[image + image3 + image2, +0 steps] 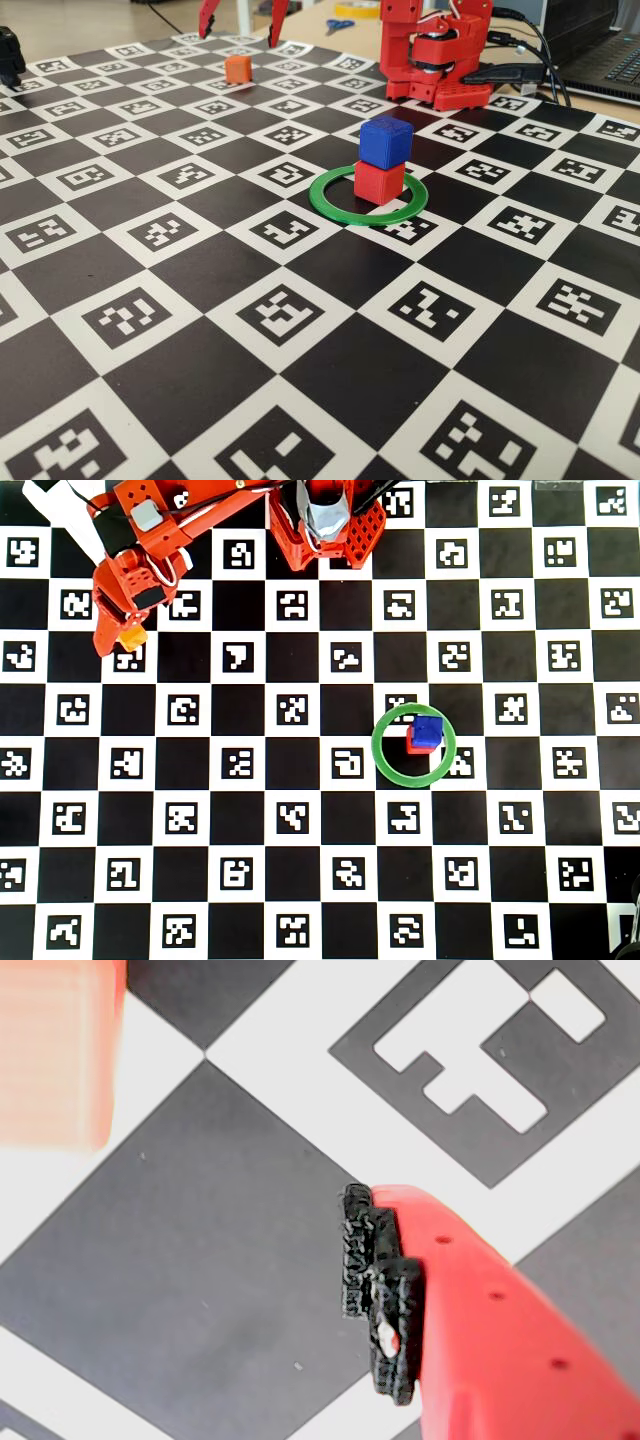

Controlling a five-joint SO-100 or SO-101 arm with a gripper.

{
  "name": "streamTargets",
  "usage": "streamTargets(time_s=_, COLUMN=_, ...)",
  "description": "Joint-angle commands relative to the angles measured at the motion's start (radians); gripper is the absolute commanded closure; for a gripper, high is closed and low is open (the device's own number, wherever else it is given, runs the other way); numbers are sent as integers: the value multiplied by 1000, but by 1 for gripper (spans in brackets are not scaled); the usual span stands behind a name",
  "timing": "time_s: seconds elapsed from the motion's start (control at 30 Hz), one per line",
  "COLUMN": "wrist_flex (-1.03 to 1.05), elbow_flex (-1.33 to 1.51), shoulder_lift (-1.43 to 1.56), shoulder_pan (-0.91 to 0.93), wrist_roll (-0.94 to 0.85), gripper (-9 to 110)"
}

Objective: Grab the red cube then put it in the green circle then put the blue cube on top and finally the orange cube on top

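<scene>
The red cube (379,183) sits inside the green circle (330,200), and the blue cube (385,141) rests on top of it. The overhead view shows the same stack: blue cube (428,729), a sliver of red cube (411,746), green circle (385,763). The orange cube (237,68) stands alone on the board at the far left. My gripper (243,20) hangs open just above and behind it, fingers spread wide with nothing held. In the wrist view the orange cube (55,1050) lies at the top left corner, away from the one black finger pad (375,1290) that shows.
The arm's red base (435,60) stands at the back of the checkered marker board (200,330). Behind the board lie blue scissors (338,24) and a laptop (600,50) with cables. A black object (8,55) sits at the far left edge.
</scene>
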Motion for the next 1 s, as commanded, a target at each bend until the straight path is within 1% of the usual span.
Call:
streamTargets(time_s=0.0, wrist_flex=-28, elbow_flex=-9, shoulder_lift=-2, shoulder_pan=14, wrist_roll=-12, gripper=52)
streamTargets(time_s=0.97, wrist_flex=-169, elbow_flex=-80, shoulder_lift=-170, shoulder_pan=20, wrist_roll=-5, gripper=57)
